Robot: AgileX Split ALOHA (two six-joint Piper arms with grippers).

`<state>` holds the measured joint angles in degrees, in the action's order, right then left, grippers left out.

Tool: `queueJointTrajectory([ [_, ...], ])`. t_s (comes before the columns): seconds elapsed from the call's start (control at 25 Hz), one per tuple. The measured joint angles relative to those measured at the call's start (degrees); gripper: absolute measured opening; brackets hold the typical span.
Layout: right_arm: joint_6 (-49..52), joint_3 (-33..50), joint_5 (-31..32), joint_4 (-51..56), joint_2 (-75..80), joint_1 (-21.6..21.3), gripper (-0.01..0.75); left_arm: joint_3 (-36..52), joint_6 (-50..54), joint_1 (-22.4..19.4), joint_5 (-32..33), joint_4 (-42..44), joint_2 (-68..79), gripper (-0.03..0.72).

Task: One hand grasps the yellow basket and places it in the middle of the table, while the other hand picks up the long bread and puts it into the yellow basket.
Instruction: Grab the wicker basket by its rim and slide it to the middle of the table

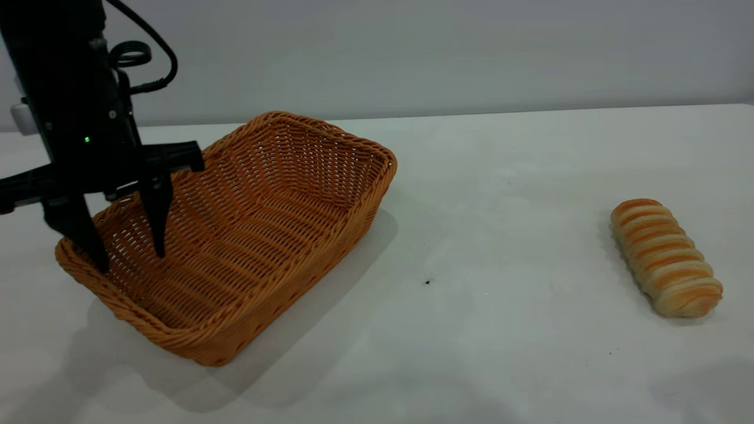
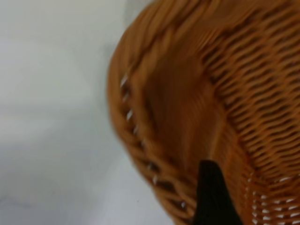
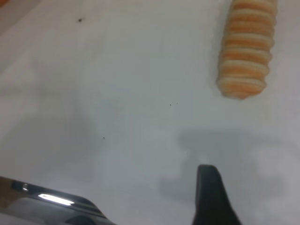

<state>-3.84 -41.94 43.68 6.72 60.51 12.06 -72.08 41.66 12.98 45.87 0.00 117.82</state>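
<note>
The yellow basket (image 1: 247, 235) stands on the left part of the white table (image 1: 500, 330), empty. My left gripper (image 1: 131, 260) is open and straddles the basket's near left rim, with one finger outside the wall and the other inside. In the left wrist view the basket's braided rim (image 2: 140, 145) curves past one black finger (image 2: 213, 201). The long bread (image 1: 665, 259) lies alone at the right. The right wrist view shows the bread (image 3: 246, 51) well ahead of my right gripper's one visible finger (image 3: 212, 197), which hangs over bare table and holds nothing. The right arm is out of the exterior view.
A looped black cable (image 1: 132, 53) runs off the left arm above the basket. A grey wall (image 1: 412, 53) stands behind the table's far edge. A silver box part (image 3: 47, 201) juts beside the right gripper. White tabletop lies between basket and bread.
</note>
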Motion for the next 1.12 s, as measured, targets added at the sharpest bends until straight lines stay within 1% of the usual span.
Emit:
queueJointTrajectory([
  [0.12,0.00,0.00,0.00,0.05,0.00,0.00,0.498,-0.61,0.00,0.00,2.08,-0.31,0.10,0.504],
  [0.32,0.00,0.00,0.00,0.11,0.00,0.00,0.498,-0.77,-0.34,0.00,8.06,-0.89,0.10,0.504],
  [0.44,0.00,0.00,0.00,0.22,0.00,0.00,0.498,-0.77,-0.67,0.00,9.96,-0.35,0.10,0.504],
  [1.12,-0.08,0.00,0.55,0.28,0.00,0.00,0.498,-0.77,-0.80,0.00,10.56,0.00,1.73,0.504],
])
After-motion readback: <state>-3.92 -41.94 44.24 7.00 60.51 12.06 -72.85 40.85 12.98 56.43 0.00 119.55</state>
